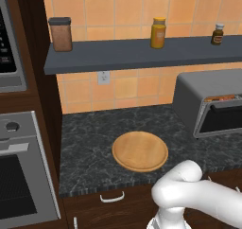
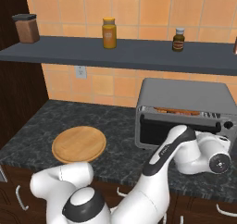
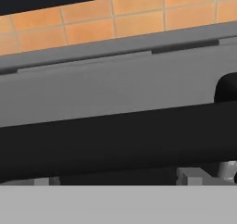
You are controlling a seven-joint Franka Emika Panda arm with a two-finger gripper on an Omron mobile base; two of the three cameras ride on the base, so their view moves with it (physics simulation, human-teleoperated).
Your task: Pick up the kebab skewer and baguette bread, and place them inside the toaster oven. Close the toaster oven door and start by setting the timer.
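We're right up against the oven (image 2: 185, 100) here, our hand parked low in front of its door (image 2: 159, 130), at the right end near the knobs. The hand view looks along the grey frame with the dark bar handle (image 3: 115, 140) running straight across, just ahead of the jaws, and the orange tiles above it. The gripper (image 2: 222, 163) itself is hard to make out among the white wrist parts, but the jaws stand wide with nothing between them. The door looks tipped nearly closed, a narrow slot left along its top edge, and through that slot we catch an orange-brown strip, the bread (image 1: 220, 98), lying flat on the rack with its long axis running side to side along the oven's width. From the right base view the same strip (image 2: 176, 111) shows behind the handle; whether the skewer lies beside it we cannot tell. Out on the dark counter (image 1: 90, 138) sits a round wooden board (image 1: 140, 151), well left of the oven.
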